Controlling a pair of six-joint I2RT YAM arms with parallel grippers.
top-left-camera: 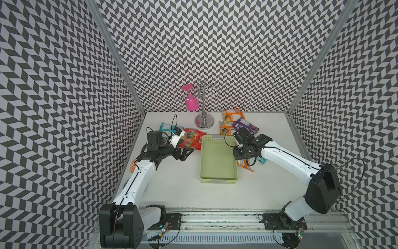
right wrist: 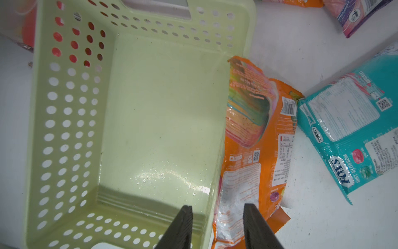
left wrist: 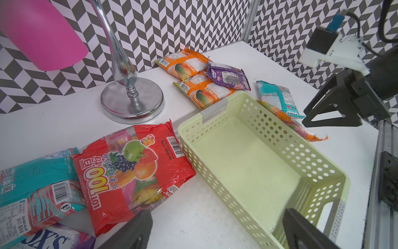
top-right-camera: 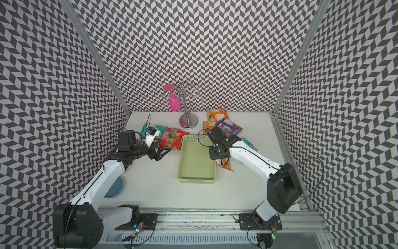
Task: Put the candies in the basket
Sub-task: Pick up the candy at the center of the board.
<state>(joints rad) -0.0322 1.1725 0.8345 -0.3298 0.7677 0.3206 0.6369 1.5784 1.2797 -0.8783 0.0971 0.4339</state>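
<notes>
The pale green basket (top-left-camera: 217,163) sits mid-table, with a chrome stand (top-left-camera: 204,124) behind it. A red fruit bag (left wrist: 133,168) lies just beside its left wall and an orange packet (right wrist: 254,133) along its right wall. The right gripper (right wrist: 217,226) hovers there, jaws parted. The left gripper (top-left-camera: 187,154) is spread wide near the bag.

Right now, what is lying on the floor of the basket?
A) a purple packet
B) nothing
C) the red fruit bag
B: the basket shows a bare floor in both top views, while the red fruit bag and the purple packet lie outside it.
</notes>
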